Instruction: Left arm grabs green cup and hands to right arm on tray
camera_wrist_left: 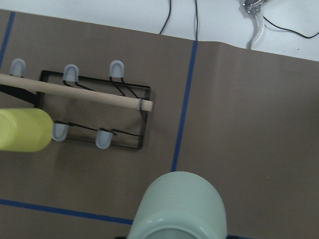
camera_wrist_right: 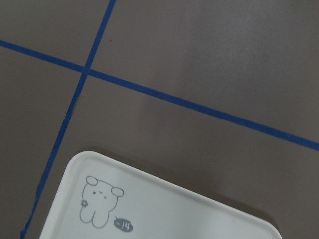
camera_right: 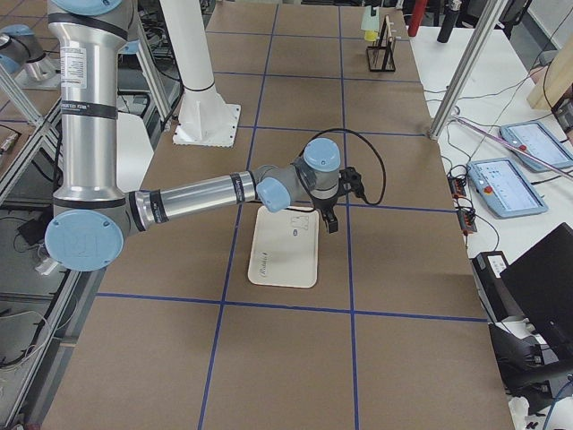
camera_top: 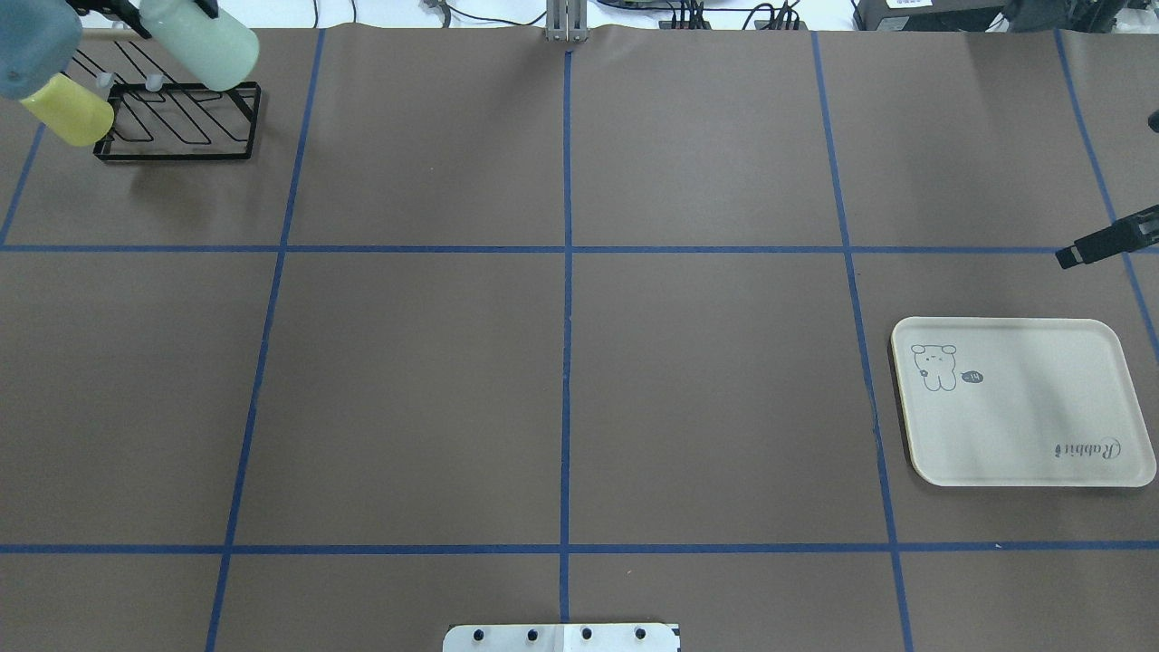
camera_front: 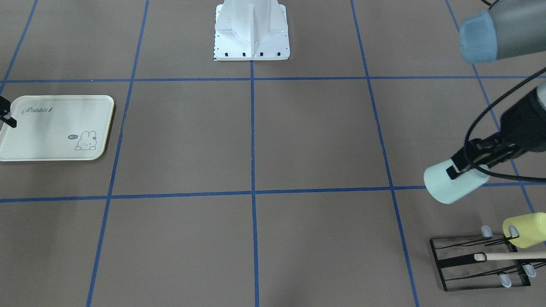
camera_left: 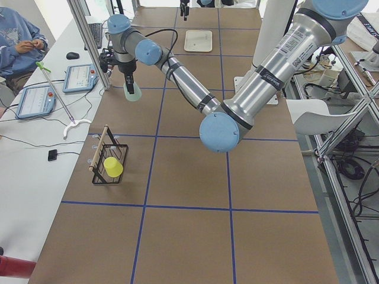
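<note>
My left gripper (camera_front: 464,169) is shut on the pale mint-green cup (camera_front: 443,187) and holds it tilted in the air, above and beside the black wire rack. The cup also shows in the overhead view (camera_top: 204,41), the exterior left view (camera_left: 132,92) and the left wrist view (camera_wrist_left: 179,209). The cream tray (camera_top: 1023,417) lies flat at the robot's right side and holds nothing. My right gripper (camera_right: 318,218) hovers over the tray's far edge with its fingers apart and empty. Only one finger (camera_top: 1100,246) shows clearly from overhead.
A black wire rack (camera_front: 477,264) stands near the left arm. It holds a yellow-green cup (camera_front: 524,230) on a peg and a wooden rod (camera_front: 512,256). The white robot base (camera_front: 251,34) sits mid-table. A person (camera_left: 21,35) sits beyond the table's long side.
</note>
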